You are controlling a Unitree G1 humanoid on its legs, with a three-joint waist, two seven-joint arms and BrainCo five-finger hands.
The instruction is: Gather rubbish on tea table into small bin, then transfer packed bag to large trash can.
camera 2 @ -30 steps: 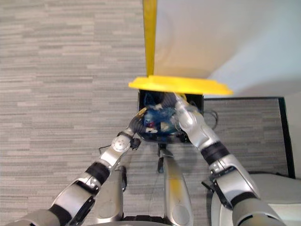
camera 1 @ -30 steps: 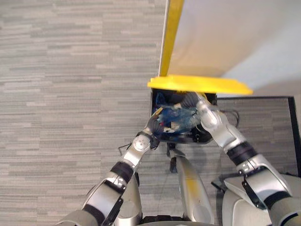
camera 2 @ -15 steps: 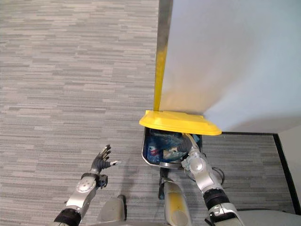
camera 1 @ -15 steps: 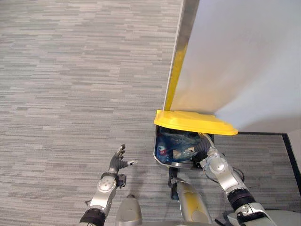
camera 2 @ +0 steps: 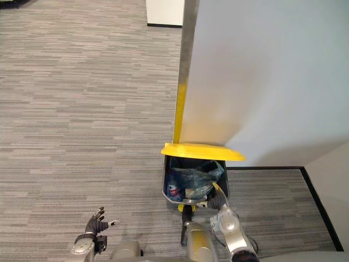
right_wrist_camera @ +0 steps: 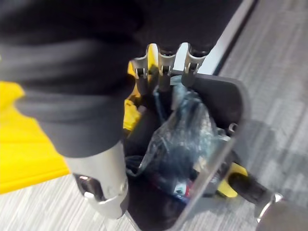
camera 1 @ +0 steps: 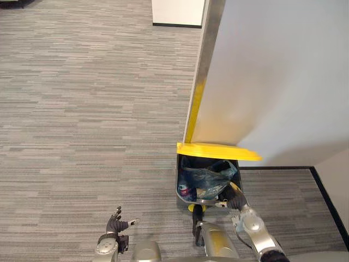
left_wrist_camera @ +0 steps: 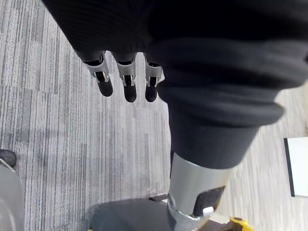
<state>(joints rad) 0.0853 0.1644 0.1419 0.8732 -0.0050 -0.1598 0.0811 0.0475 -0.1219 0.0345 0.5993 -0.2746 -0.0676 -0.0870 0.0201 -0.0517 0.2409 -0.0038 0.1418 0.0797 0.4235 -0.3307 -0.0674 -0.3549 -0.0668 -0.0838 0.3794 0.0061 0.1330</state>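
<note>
The large dark trash can (camera 1: 184, 188) stands against a wall corner, its yellow lid (camera 1: 218, 151) raised above the opening. A translucent bluish bag (camera 1: 208, 177) full of rubbish lies inside it, also seen in the right wrist view as the bag (right_wrist_camera: 188, 138). My right hand (camera 1: 235, 201) sits at the can's near right rim with straight fingers (right_wrist_camera: 162, 67) above the bag, holding nothing. Off to the left of the can, my left hand (camera 1: 114, 224) hovers open over the carpet, its fingers (left_wrist_camera: 126, 84) straight and empty.
A white wall panel (camera 1: 272, 82) with a yellow-striped corner post (camera 1: 193, 112) rises behind the can. A yellow foot pedal (camera 1: 197, 207) juts out at the can's base. Grey carpet (camera 1: 82, 120) stretches left and ahead. A white block (camera 1: 180, 12) stands far off.
Both hands came off the bag, which now lies in the can. The left hand pulled back to the left, the right drew back to the rim. The camera view has shifted.
</note>
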